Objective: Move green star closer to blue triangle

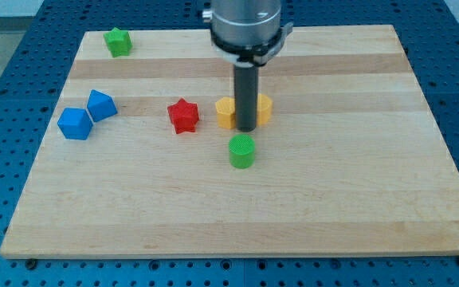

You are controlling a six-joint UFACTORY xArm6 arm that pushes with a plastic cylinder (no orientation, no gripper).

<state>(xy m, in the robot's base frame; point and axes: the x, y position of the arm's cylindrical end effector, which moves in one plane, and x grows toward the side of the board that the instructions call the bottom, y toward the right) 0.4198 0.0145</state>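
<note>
While my tip rests near the middle of the frame, right in front of a yellow block and just above a green cylinder, the green star sits far off in the upper left corner of the table. There is no hand on this arm, only the rod, so there is nothing to be released or clenched.

Two blue blocks lie at the frame's left, touching or nearly so: a more faceted one lower left and a blue triangle just up and to its right, as best I can judge their shapes. A red star stands between them and my tip.

The star needs a push downward in the frame, toward the triangle, so I judge my tip must first get above it, near the table's top edge. The risks:
- Travelling straight left could knock the red star or the yellow block.
- An off-centre push on the star's points could spin it aside.
- Little room shows beyond the star, so a careless approach might nudge it toward the table's edge.
- Pushing too far would shove the blue blocks themselves.
</note>
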